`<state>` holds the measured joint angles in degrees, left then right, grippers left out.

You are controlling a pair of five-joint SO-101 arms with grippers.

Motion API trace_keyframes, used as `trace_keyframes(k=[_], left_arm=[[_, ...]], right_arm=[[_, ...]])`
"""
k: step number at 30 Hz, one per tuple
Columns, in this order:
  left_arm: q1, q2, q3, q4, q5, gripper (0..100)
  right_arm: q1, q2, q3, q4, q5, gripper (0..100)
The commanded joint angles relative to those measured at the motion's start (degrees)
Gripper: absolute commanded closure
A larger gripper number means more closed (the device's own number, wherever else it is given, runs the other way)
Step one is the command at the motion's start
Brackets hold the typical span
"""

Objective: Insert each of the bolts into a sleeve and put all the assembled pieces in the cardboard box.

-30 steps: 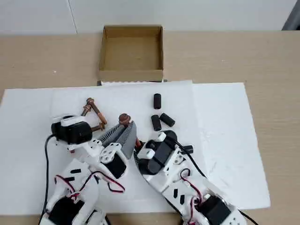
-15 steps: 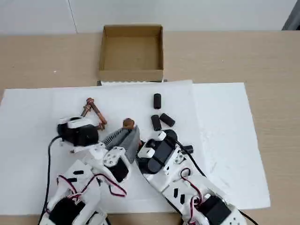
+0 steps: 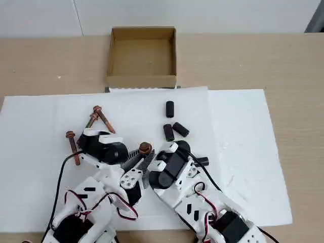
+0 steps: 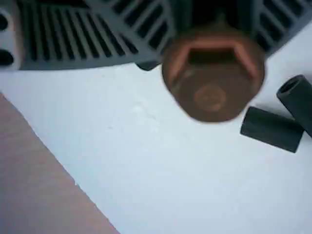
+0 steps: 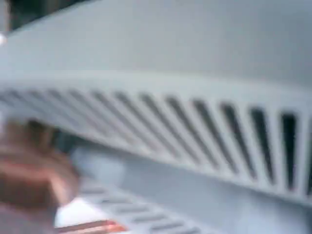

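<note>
— When you look at the left gripper (image 3: pixel 143 154), what is it doing?

— Pinching a brown bolt (image 3: pixel 145 148). Its ribbed grey fingers (image 4: pixel 73 34) are pressed onto the shank, and the flanged hex head stands out past their tips.

— And its neighbour?

— The right arm (image 3: pixel 172 168) lies just beside it, with its wrist close to the held bolt. Whether the right gripper is spread or pressed together, I cannot tell.

— Where are the sleeves?

— One black sleeve (image 3: pixel 168 132) and a second sleeve (image 3: pixel 180 129) lie side by side just beyond the right arm. A third sleeve (image 3: pixel 169 109) lies farther toward the box. A fourth sleeve (image 3: pixel 202 161) pokes out beside the right arm.

— Any loose bolts?

— A lone bolt (image 3: pixel 72 147) lies beside the left arm, on the side away from the right arm. A pair of bolts (image 3: pixel 104 120) lies just beyond, touching near their heads. All of it rests on white paper (image 3: pixel 238 131) spread over the wooden table (image 3: pixel 293 61).

— And the cardboard box (image 3: pixel 142 81)?

— On the table at the paper's far edge, open upward, well apart from both arms.
</note>
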<state>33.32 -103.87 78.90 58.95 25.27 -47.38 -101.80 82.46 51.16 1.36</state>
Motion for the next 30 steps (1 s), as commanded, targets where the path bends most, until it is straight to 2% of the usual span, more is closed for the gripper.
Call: trace_keyframes(k=[1,5,19,21,24,27,30], left_arm=[[-3.16,-0.26,-1.63,-1.05,-2.99,92],[-4.66,-0.18,-1.63,-0.88,-3.43,83],[-4.75,-0.18,-6.99,-1.05,-3.08,83],[-4.75,-0.18,-7.87,-0.97,-3.25,87],[-4.84,-0.18,-8.57,-1.14,-3.43,99],[-5.71,-0.18,-8.40,-1.05,-3.43,99],[-10.11,-0.09,-8.04,-0.97,-4.04,99]], right_arm=[[-0.04,-0.57,-0.88,-1.89,0.44,99.5],[-0.04,-0.57,-0.88,-1.89,0.44,99.5],[-0.04,-0.57,-0.53,-1.80,0.44,99.5],[0.40,-0.57,-0.53,-1.80,0.35,99.5],[3.03,-0.57,-0.53,-1.71,0.35,99.5],[6.81,-0.57,-0.62,-1.54,0.26,99.5],[10.68,-0.57,-0.70,-1.45,0.26,99.5]])
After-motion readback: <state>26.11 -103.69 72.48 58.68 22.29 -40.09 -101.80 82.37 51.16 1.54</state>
